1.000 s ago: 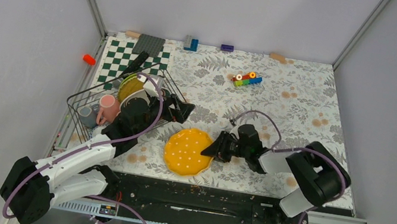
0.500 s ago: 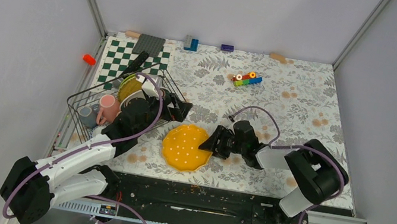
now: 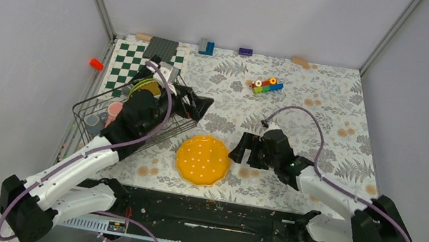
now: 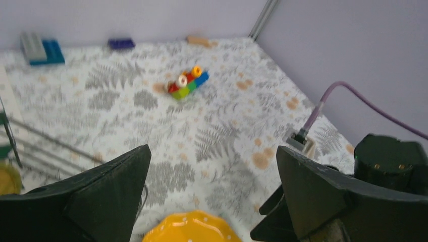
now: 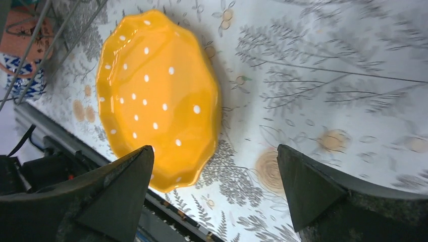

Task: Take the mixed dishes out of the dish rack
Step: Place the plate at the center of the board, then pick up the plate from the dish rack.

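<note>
The yellow plate [image 3: 202,160] with white dots lies flat on the floral cloth, just right of the dish rack [image 3: 86,117]; it also shows in the right wrist view [image 5: 156,96] and at the bottom of the left wrist view [image 4: 189,231]. My right gripper [image 3: 245,150] [image 5: 214,151] stands open beside the plate's right rim, holding nothing. My left gripper [image 3: 196,106] [image 4: 213,151] hangs open and empty over the rack's right end. In the rack I see a pink cup [image 3: 113,109], a lime-green plate [image 3: 141,87] and a blue-and-white patterned bowl [image 5: 28,27] behind the wires.
The green-and-white chequered board [image 3: 126,65] lies behind the rack. A cluster of coloured toy bricks [image 3: 267,85] [image 4: 186,83] sits at the back centre, with more bricks [image 3: 206,46] along the back edge. The black rail [image 3: 204,213] runs along the front.
My right gripper opened, let go of the yellow plate and drew back to the right. The plate now rests flat. My left gripper rose and shifted towards the back over the rack.
</note>
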